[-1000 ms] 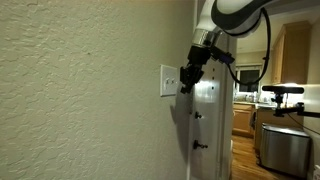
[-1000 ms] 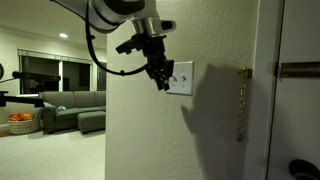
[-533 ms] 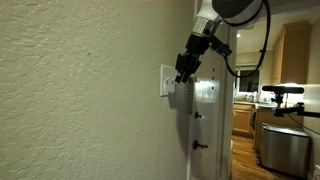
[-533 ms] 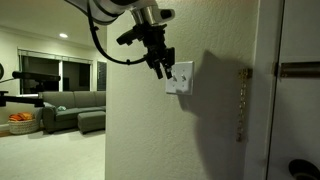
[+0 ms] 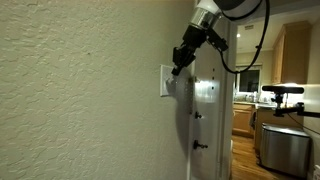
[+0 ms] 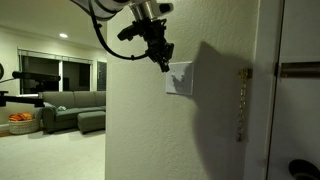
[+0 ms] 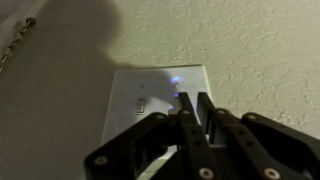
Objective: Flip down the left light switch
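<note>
A small white wall plate (image 6: 181, 79) sits on the textured wall; it also shows in an exterior view (image 5: 166, 84) and in the wrist view (image 7: 135, 110). One tiny toggle (image 7: 141, 104) shows on it in the wrist view. The second toggle is hidden behind the fingers, so I cannot tell which is the left light switch. My black gripper (image 6: 164, 64) is at the plate's upper corner, close to the wall, and it shows in an exterior view (image 5: 176, 66) too. Its fingers (image 7: 193, 102) are slightly open with nothing between them, tips over the plate.
A white door (image 6: 290, 100) with a brass chain (image 6: 241, 78) stands right next to the plate. A door edge (image 5: 207, 110) and a kitchen lie beyond the wall. A sofa (image 6: 70, 108) stands in the room behind the wall corner.
The gripper has risen along the wall, from level with the plate's middle to its upper corner. The arm has lifted with it.
</note>
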